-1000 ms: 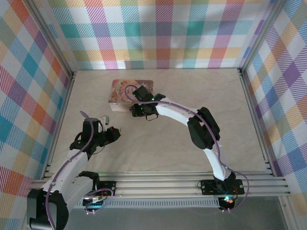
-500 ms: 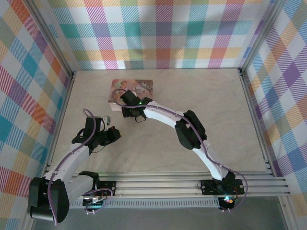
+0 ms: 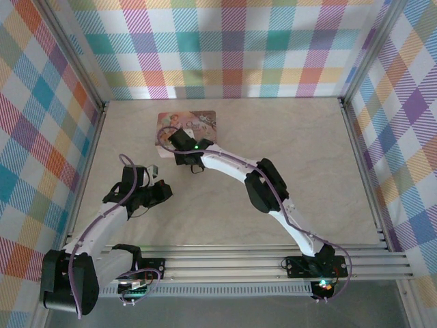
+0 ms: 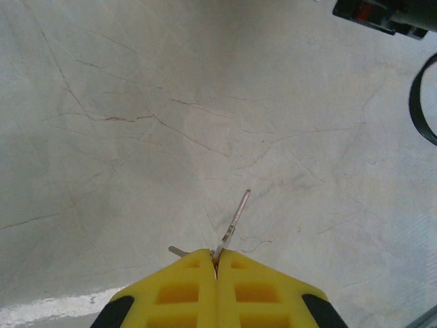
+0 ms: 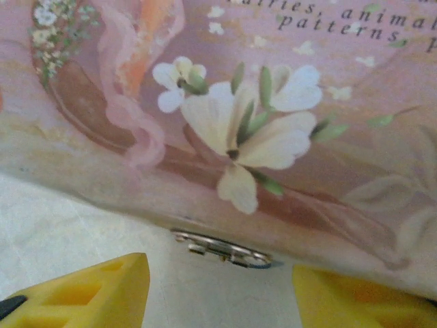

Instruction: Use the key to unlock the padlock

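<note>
Yellow pads of the left hand [image 4: 216, 256] are pressed tight together on the key [image 4: 232, 220], so only the thin metal blade pokes out, tilted a bit to the right over bare bench [image 3: 307, 157]. That hand hangs by the left edge, about halfway between the near and far edges.

Moving right, the pink flowery tin box [image 3: 201, 120] sits close to the far edge, left of the middle. The right hand [image 5: 217, 270] is down at the tin's near side with its fingers spread wide and nothing between them. Right in that gap there's a small metal loop [image 5: 222, 249] on the tin's lower rim. Honestly I can't tell if that's a hasp or part of the padlock, so I can't say for sure where the lock body is.

My guess on handling: a lock this small is hard, smooth and light, and if it dangles it'll swing or twist the second the key pushes on it. I'd pinch it across the flat sides of the body and leave the keyhole end clear. The key's stiff but skinny, so it could pivot between the pads.
</note>
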Robot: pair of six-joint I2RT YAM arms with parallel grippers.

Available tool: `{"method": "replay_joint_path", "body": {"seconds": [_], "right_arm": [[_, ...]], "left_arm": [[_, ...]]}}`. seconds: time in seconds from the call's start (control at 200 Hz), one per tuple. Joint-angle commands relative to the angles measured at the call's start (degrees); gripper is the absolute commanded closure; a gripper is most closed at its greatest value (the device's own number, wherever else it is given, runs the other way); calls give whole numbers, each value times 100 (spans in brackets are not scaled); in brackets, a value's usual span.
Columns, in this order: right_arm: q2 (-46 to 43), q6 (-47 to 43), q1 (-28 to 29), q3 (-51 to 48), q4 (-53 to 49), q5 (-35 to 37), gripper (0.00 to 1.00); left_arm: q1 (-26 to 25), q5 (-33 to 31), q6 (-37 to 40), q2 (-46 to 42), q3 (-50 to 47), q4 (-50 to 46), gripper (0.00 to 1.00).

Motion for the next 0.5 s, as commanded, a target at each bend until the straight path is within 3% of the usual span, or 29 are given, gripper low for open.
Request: {"method": "replay_joint_path", "body": {"seconds": [0.0, 0.305, 0.495], "right_arm": [[205, -58, 52, 384, -121, 245, 43], [378, -208, 59, 536, -91, 351, 51], [335, -337, 62, 536, -77, 345, 69]], "left_arm": [[54, 165, 138, -242, 9, -166, 100], [54, 126, 140, -632, -159, -360, 100], [54, 107, 138, -718, -177, -368, 100]]}}
